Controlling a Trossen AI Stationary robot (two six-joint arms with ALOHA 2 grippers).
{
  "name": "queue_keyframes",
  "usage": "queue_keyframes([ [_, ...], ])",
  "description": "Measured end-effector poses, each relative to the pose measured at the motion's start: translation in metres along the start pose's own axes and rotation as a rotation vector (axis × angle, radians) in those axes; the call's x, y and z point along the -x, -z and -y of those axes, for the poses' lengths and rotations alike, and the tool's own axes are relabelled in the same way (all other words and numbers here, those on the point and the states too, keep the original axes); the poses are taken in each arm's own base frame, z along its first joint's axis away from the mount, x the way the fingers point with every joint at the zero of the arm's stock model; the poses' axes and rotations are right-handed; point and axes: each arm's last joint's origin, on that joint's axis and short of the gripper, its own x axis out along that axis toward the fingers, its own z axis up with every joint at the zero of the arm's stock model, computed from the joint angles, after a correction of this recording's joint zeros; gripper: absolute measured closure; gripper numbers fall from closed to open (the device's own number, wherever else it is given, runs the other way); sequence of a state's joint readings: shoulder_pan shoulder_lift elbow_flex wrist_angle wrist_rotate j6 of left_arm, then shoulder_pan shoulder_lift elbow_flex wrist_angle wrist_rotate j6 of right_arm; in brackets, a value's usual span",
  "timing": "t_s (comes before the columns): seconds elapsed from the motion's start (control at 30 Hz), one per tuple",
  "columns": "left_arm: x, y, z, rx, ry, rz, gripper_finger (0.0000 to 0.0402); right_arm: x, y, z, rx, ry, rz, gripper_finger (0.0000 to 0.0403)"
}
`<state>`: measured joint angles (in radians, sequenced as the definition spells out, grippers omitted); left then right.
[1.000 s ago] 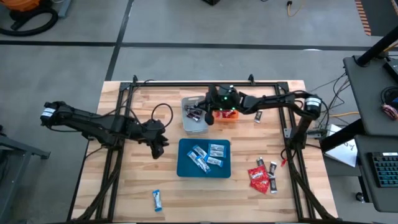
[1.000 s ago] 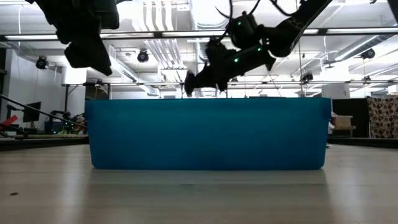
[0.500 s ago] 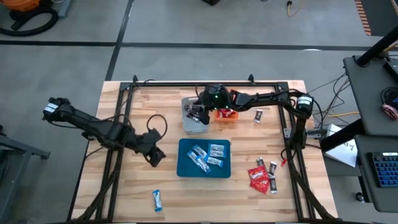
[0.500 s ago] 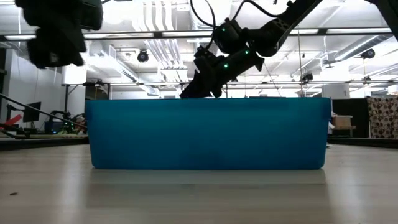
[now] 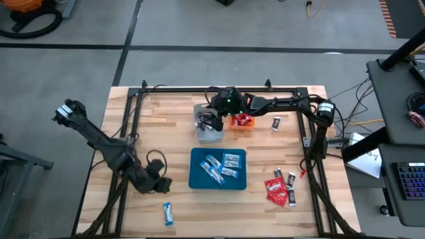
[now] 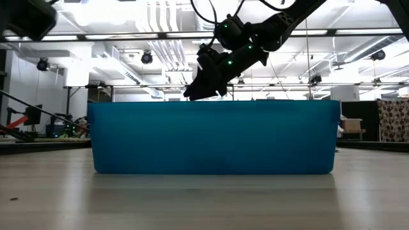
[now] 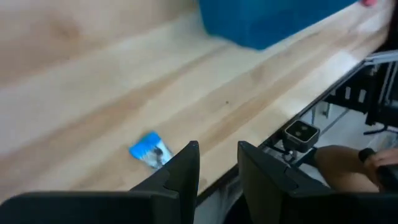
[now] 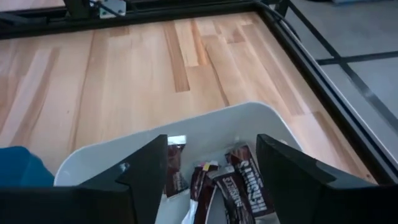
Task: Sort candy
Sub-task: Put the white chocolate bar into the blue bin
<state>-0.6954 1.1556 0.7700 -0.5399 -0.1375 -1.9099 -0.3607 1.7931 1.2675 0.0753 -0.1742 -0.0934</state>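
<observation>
A: Candy, near edge first: one blue-and-white bar [image 5: 168,213] lies alone on the wooden table [image 5: 133,219], front-left, well apart from the trays. Same bar in the left wrist view [image 7: 151,151], flat on the wood.

B: Left gripper [image 5: 161,184]?

A: Low over the table just above-left of that bar, not touching it. Fingers [image 7: 180,177] stand a narrow gap apart, nothing between them. Empty.

B: Front-right?

A: Loose pile: red packets [image 5: 275,190] w/ a few dark mini bars [image 5: 291,181] beside them, all on bare wood, near the right frame leg.

B: Mid-table?

A: Blue tray [image 5: 196,178], holds several blue-and-white bars [image 5: 221,166]. In the low view its front wall [image 6: 211,137] fills the centre; contents hidden there.

B: Farther back?

A: Grey tray [image 5: 207,137] behind the blue one, w/ dark brown mini bars [image 8: 239,186] inside. Right gripper [image 5: 211,120] hangs right over it, jaws spread wide, holding nothing; bars lie in the tray between and below the fingers [image 8: 149,180]. Low view shows that gripper [image 6: 201,86] above the blue tray's rim line.

B: Next to it?

A: Orange tray [image 5: 242,127], touching or just beside the grey tray's right side, red packets [image 5: 242,120] in it. One dark mini bar [image 5: 276,122] lies alone on the wood right of the orange tray.
</observation>
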Motion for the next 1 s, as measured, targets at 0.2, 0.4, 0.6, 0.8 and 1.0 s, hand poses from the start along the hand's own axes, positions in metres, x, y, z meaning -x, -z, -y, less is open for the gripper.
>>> queue_keyframes([
  [0.2, -0.034, 0.021, 0.006, 0.127, -0.009, -0.009, 0.0309, 0.0, 0.002, 0.0, 0.014, -0.002, -0.004, 0.0155],
  [0.4, -0.056, 0.039, 0.026, 0.139, -0.137, -0.045, 0.0309, 0.0, 0.003, -0.001, 0.027, -0.012, -0.015, 0.0152],
  [0.6, -0.063, 0.051, 0.044, 0.121, -0.399, 0.02, 0.0309, 0.0, 0.004, -0.002, 0.028, -0.016, -0.025, 0.0149],
  [0.8, -0.066, 0.065, 0.058, 0.073, -0.495, 0.08, 0.0287, -0.001, 0.005, -0.009, 0.033, -0.036, -0.041, 0.0149],
  [1.0, -0.079, 0.074, 0.051, 0.057, -0.515, 0.086, 0.0228, 0.003, 0.008, -0.013, 0.019, -0.048, -0.115, 0.0147],
])
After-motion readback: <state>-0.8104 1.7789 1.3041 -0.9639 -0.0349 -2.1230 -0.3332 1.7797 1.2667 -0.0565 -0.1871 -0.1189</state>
